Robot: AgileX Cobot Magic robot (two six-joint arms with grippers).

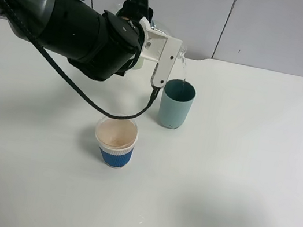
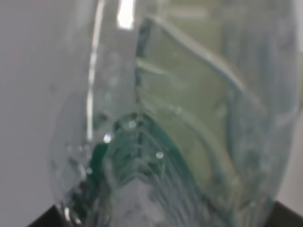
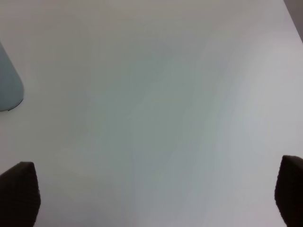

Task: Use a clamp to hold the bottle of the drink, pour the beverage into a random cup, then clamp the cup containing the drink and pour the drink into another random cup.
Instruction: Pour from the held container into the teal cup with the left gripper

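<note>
1. We judge the step in hand to be the first pour, from the bottle into the teal cup
2. The left tool (image 1: 140, 14) is pressed together on the bottle (image 1: 157, 29) and holds it tipped above the counter (image 1: 248, 166), mouth over the teal cup (image 1: 177, 103); a thin stream of water (image 1: 183, 72) falls from the mouth into the cup
3. The teal cup stands upright toward the far edge of the counter, about midway along it
4. The blue-banded cup (image 1: 115, 141) stands upright, apart from the teal cup, closer to the near edge and a little toward the left edge; we see no water inside it
5. The right tool (image 3: 154, 194) is spread wide and pinches nothing, over bare counter
6. Next, we think, the bottle must be tipped back upright and set down clear of both cups; then a tool must pinch the teal cup by its smooth wall, keep it level, and carry it over the blue-banded cup
</note>
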